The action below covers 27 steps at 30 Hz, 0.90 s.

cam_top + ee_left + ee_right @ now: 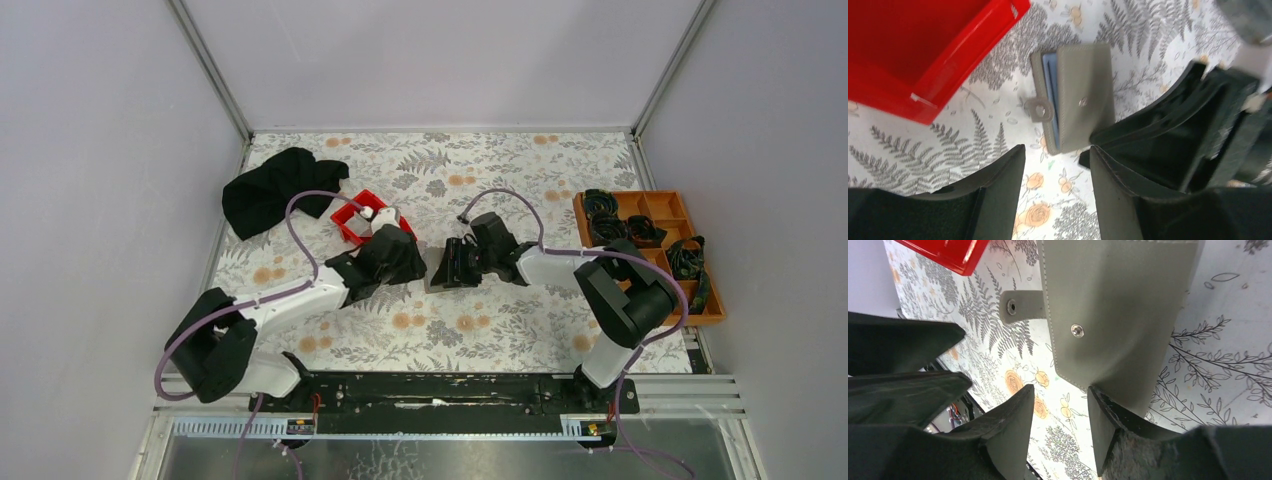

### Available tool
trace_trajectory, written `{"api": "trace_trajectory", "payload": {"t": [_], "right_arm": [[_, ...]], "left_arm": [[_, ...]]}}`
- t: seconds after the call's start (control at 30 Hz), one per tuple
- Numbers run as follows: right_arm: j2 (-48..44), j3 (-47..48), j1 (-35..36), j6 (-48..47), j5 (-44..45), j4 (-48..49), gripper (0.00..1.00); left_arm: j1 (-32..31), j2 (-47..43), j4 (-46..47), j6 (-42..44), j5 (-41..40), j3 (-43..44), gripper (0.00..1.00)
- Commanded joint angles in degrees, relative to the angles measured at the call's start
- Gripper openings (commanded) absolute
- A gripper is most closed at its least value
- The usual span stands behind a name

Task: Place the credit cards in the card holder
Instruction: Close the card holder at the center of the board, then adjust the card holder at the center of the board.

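The grey card holder (1083, 95) lies on the floral cloth, its snap strap (1038, 109) sticking out to one side. A light blue credit card (1050, 87) shows edge-on inside it. My left gripper (1057, 150) hovers just short of the holder, open, with only cloth between its fingers. My right gripper (1060, 390) is open too. One of its fingertips (1100, 400) rests on the near corner of the card holder (1118, 300), and the other stands off over bare cloth. From above, the two grippers (412, 262) (447, 268) meet nose to nose and partly hide the holder.
A red plastic bin (365, 215) sits just behind the left gripper, close to the holder (908, 45). A black cloth (275, 190) lies at the back left. An orange compartment tray (650, 250) with dark items stands at the right edge.
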Motion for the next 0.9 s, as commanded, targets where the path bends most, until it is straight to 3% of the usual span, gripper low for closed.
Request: {"api": "trace_trajectory", "payload": {"t": [0.0,0.4,0.87], "right_arm": [[1.51,1.72,1.44,-1.67,1.0,-0.02,0.51],[1.64,2.38,1.76,-3.78,8.36,-7.17,0.49],[1.21,1.54,1.76,-4.23,11.11,-9.98,0.46]], "left_arm": [[0.95,3.02,-0.81,3.0,-4.25,6.32,0.57],[5.44,17.38,-0.46,8.21,-1.73,19.82,0.57],[7.28,25.37,3.17,6.1,4.06,21.31,0.56]]}}
